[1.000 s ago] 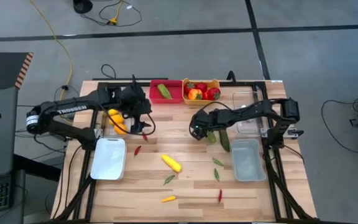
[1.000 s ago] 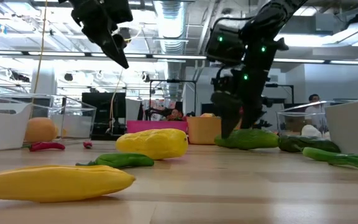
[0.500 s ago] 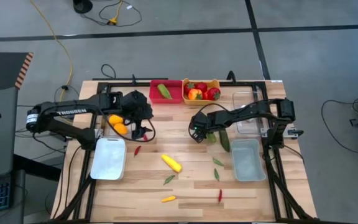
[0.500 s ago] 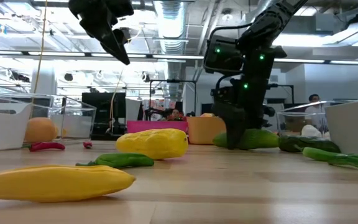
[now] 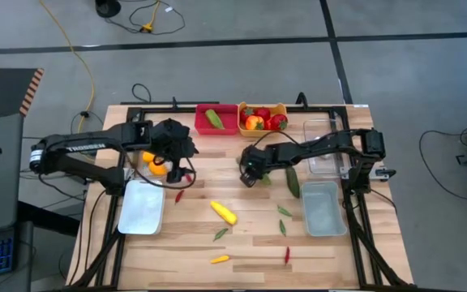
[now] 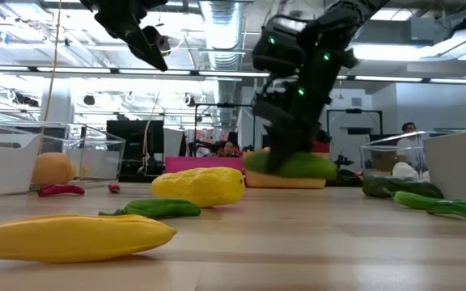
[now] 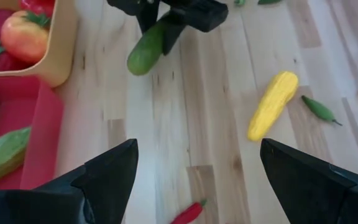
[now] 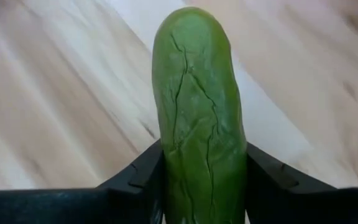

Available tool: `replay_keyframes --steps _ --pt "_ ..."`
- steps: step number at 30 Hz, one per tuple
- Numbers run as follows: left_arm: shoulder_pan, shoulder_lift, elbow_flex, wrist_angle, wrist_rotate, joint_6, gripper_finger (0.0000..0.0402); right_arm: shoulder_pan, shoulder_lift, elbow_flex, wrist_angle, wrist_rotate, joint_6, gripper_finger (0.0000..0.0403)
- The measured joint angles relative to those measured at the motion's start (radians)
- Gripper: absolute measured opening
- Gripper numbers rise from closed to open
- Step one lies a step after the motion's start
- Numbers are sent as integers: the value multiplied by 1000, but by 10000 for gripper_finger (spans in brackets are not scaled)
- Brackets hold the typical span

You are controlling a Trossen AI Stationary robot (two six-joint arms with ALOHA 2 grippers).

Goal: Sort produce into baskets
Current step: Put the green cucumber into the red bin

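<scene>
Wooden tabletop (image 5: 250, 235), sorting partly done: red bin (image 5: 225, 122) and yellow bin (image 5: 280, 107) hold produce (several pieces lie loose). My right pincer (image 5: 251, 166) grips a cucumber (image 8: 197, 118); my left pincer (image 5: 178, 154) hangs open.

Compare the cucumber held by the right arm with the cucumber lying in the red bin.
The held cucumber is clamped between the right gripper's jaws and lifted off the wood; the binned cucumber lies loose inside the red bin. The held one hangs over open tabletop near the middle; the binned one sits at the table's far edge. Both are green and elongated.
</scene>
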Motion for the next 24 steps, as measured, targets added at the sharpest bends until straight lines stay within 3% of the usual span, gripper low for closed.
replay_keyframes --steps 7,17,24 --pt "0 -70 -17 -14 -27 -47 325 -26 -1 87 159 3 -131 208" --pt "0 -250 -291 163 -97 -162 325 -144 8 159 448 9 -313 198" --pt "0 -313 -407 315 -124 -174 325 -243 36 210 477 8 -369 199"
